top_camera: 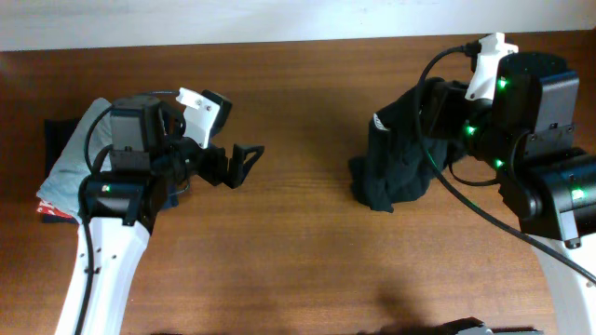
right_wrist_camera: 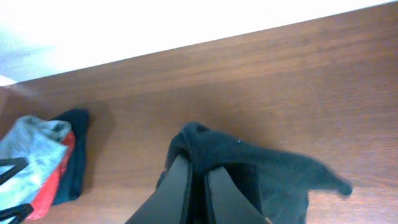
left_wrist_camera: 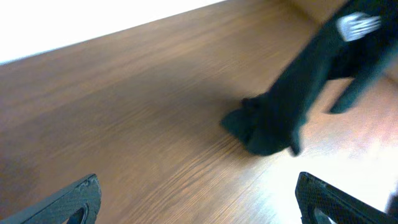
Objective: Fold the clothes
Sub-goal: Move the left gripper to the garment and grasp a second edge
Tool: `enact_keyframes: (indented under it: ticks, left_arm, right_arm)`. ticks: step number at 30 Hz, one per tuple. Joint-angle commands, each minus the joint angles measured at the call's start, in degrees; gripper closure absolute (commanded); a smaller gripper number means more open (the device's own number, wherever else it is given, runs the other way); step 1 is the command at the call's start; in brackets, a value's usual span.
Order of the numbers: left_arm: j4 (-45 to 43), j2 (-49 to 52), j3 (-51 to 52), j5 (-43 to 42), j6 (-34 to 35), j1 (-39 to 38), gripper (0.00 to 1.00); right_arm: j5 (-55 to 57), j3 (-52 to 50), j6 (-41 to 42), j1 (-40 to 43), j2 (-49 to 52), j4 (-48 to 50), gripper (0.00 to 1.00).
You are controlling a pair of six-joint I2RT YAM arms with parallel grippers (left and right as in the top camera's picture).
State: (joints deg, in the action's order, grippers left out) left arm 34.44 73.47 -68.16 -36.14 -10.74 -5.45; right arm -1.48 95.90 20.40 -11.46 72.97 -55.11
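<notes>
By my reading, folding has barely begun: the black T-shirt (top_camera: 396, 172) hangs bunched at three o'clock, its lower part clear of the surface (top_camera: 298, 242), pinched in the clenched right claw (right_wrist_camera: 199, 167). Spreading and every fold are left. The left claw (left_wrist_camera: 198, 180) gapes empty at nine o'clock, by a stack of folded garments (top_camera: 70, 163) well apart from the shirt.

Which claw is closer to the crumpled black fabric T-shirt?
Right. The right claw pinches the crumpled black fabric T-shirt itself; the left claw hangs open well away from it, over the brown wooden table.
</notes>
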Motion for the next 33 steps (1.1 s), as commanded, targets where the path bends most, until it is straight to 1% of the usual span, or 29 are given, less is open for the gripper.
enact_keyframes:
  ticks: [1, 4, 7, 9, 11, 13, 15, 19, 22, 24, 30, 33]
  left_arm:
    - [-1.0, -1.4, -1.0, -6.8, -0.9, -0.2, 0.01]
    - [-1.9, -1.4, -1.0, -7.8, -0.9, -0.5, 0.0]
    - [-3.6, -1.3, -1.0, -8.9, -1.0, -2.8, 0.01]
    - [-3.8, -1.3, -1.0, -8.5, -3.9, -5.6, 0.01]
    - [-3.8, -1.3, -1.0, -3.5, -5.9, -8.9, 0.01]
    - [-3.8, -1.3, -1.0, 6.4, -5.9, -12.8, 0.01]
    - [-3.8, -1.2, -1.0, 14.9, -7.5, -17.0, 0.01]
    - [-4.7, -0.3, -1.0, 21.1, -10.7, -23.9, 0.01]
    - [-6.3, 1.0, -1.0, 30.3, -10.8, -27.3, 0.04]
    - [-8.2, 2.2, -1.0, 34.6, -10.8, -28.3, 0.04]
    - [-13.9, 6.6, -1.0, 35.1, -10.8, -29.2, 0.05]
    - [-15.5, 7.5, -1.0, 35.2, -10.8, -29.2, 0.11]
  right_arm:
    - [-6.1, 0.9, 1.6, -1.2, 1.0, 0.3, 0.96]
    - [-6.1, 0.9, 1.5, -3.5, 2.9, 0.1, 0.96]
    - [-6.0, 0.9, 2.6, -5.7, 4.9, 0.5, 0.96]
    - [-6.0, 0.9, 4.2, -7.0, 6.1, 1.3, 0.96]
    - [-6.0, 0.9, 4.4, -8.2, 6.9, 2.4, 0.96]
    - [-6.0, 0.9, 4.6, -9.2, 7.0, 3.3, 0.96]
    - [-6.1, 0.9, 4.9, -9.8, 7.0, 4.0, 0.96]
    - [-6.1, 0.9, 5.7, -10.4, 6.9, 4.6, 0.96]
    - [-7.3, 0.9, 6.1, -11.0, 6.8, 4.6, 0.96]
    - [-7.6, 0.9, 6.3, -11.6, 6.8, 4.6, 0.97]
    - [-7.6, 0.9, 6.2, -14.5, 6.8, 4.7, 0.96]
    - [-7.6, 0.9, 6.2, -14.9, 6.8, 4.5, 0.96]
